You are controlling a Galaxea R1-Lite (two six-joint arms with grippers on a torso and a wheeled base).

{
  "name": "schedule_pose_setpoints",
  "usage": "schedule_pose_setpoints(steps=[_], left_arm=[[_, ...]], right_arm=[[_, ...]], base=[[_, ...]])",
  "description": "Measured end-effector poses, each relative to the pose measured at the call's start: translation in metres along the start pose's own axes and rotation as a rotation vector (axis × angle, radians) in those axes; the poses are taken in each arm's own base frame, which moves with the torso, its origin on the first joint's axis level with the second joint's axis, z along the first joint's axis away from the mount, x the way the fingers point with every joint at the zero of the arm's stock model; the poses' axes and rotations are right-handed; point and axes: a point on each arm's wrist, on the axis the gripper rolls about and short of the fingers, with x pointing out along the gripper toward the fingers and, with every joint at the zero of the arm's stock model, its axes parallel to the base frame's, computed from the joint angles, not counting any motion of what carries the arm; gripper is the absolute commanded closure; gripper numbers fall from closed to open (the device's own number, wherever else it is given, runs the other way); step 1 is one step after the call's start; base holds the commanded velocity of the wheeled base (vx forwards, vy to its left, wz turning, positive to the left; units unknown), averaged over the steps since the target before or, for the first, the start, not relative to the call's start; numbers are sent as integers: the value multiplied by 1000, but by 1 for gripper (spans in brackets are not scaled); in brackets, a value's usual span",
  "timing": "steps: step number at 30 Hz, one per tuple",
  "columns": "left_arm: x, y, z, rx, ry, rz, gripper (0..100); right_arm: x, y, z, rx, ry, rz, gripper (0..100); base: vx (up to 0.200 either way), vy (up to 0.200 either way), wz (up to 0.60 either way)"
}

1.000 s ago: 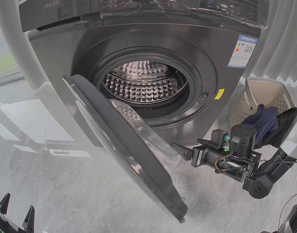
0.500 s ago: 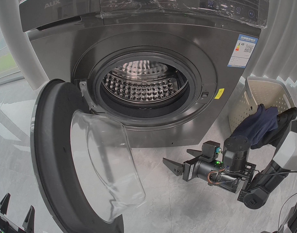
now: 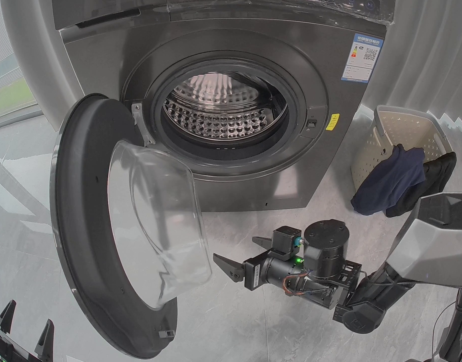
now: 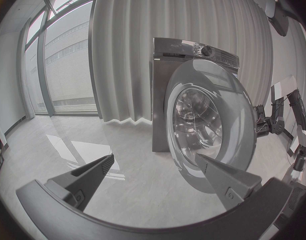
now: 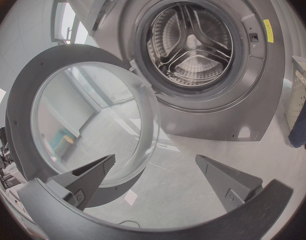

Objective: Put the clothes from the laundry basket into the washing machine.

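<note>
Right claw [image 3: 234, 247], spread open, empty: I am holding it near the washing machine door [image 3: 80, 202]; clothes [image 3: 389, 182] are draping over the laundry basket [image 3: 407, 126].

Washing machine [image 3: 115, 56] ahead, its door [image 3: 82, 212] open to the left, laundry basket [image 3: 372, 147] at its right.
Clothes [image 3: 392, 182] hang over the basket's near rim; right gripper [image 3: 234, 247] lies between door and basket, left gripper [image 3: 30, 311] before the door.
</note>
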Motion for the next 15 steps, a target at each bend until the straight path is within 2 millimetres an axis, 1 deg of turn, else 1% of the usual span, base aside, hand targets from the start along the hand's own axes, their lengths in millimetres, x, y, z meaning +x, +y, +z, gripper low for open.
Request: schedule_pose_setpoints(steps=[6, 9, 15], left_arm=[[0, 0, 0, 0, -1, 0, 0], [0, 0, 0, 0, -1, 0, 0], [0, 0, 0, 0, 0, 1, 0]], right_arm=[[14, 15, -8, -11, -5, 40, 0], [17, 15, -10, -12, -3, 39, 0], [22, 12, -6, -9, -24, 33, 0]], base=[[0, 0, 0], [-200, 0, 0], [0, 0, 0]])
